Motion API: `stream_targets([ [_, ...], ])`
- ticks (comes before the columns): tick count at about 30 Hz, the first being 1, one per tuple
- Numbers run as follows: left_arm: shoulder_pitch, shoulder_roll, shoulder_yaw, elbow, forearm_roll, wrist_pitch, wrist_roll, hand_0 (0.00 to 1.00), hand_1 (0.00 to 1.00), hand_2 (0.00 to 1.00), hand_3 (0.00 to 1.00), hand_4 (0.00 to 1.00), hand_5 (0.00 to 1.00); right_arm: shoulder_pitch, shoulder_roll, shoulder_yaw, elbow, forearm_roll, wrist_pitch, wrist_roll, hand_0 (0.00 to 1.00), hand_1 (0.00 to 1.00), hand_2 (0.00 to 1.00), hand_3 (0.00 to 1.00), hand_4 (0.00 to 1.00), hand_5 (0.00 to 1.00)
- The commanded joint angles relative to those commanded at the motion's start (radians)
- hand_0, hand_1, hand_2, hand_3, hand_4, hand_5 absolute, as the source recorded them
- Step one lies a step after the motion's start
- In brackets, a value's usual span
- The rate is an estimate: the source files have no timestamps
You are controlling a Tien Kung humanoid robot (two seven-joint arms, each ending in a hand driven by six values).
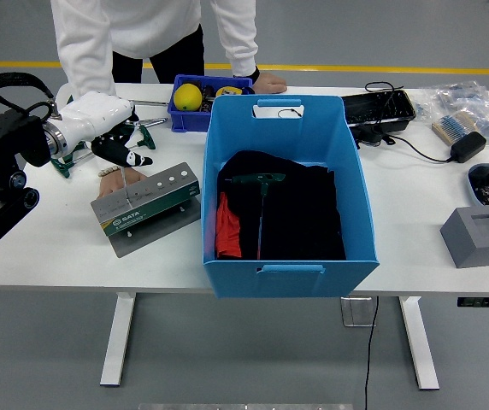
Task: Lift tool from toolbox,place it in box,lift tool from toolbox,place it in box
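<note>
The toolbox is a grey metal SATA tool stand (146, 209) lying at the table's left. My left hand (123, 152), white with black fingers, is just above its far end, curled on a T-handle tool (124, 178) whose thin shaft runs down to the stand. A person's hand (108, 178) presses on the stand's far left corner. The big blue box (283, 120) stands mid-table. It holds dark cloth and a green T-handle hex key (258, 182). My right arm is out of view.
Green-handled tools (146, 137) lie behind my left hand. A small blue bin (185, 117) with a yellow ball sits behind the box, and the person's other hand (270, 83) rests next to it. Right side: black tray (381, 107), cables, power adapter (467, 145), grey block (480, 235).
</note>
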Motion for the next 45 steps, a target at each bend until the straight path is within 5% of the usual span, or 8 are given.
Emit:
stream_targets([
  [15, -0.017, 0.019, -0.030, -0.029, 0.007, 0.039, -0.044, 0.058, 0.002, 0.002, 0.033, 0.850, 0.511, 0.002, -0.001, -0.004, -0.001, 0.006, 0.002, 0.002, 0.630, 0.606, 0.675, 0.548, 0.761, 0.663],
  [26, -0.012, 0.010, -0.093, -0.152, 0.005, 0.058, -0.047, 0.059, 0.002, 0.002, 0.033, 0.839, 0.522, 0.002, -0.002, -0.001, 0.000, 0.001, 0.002, 0.001, 0.630, 0.605, 0.674, 0.548, 0.761, 0.663],
  [35, -0.061, -0.099, -0.026, -0.273, -0.043, 0.120, -0.080, 0.059, 0.002, 0.002, 0.034, 0.836, 0.525, 0.003, -0.003, 0.009, 0.002, -0.016, 0.000, -0.004, 0.630, 0.607, 0.674, 0.548, 0.761, 0.663],
  [42, -0.117, -0.211, 0.116, -0.223, -0.108, 0.135, -0.123, 0.069, 0.002, 0.002, 0.034, 0.833, 0.524, 0.011, -0.009, 0.025, 0.002, -0.043, 0.002, -0.012, 0.630, 0.606, 0.674, 0.547, 0.760, 0.663],
  [43, -0.122, -0.226, 0.133, -0.206, -0.115, 0.131, -0.126, 0.112, 0.002, 0.060, 0.112, 0.832, 0.523, 0.012, -0.010, 0.027, 0.002, -0.046, 0.002, -0.012, 0.630, 0.605, 0.674, 0.548, 0.760, 0.663],
  [45, -0.128, -0.246, 0.152, -0.181, -0.127, 0.134, -0.131, 0.112, 0.002, 0.060, 0.112, 0.832, 0.523, 0.015, -0.013, 0.029, 0.002, -0.049, 0.004, -0.013, 0.630, 0.605, 0.674, 0.548, 0.760, 0.663],
])
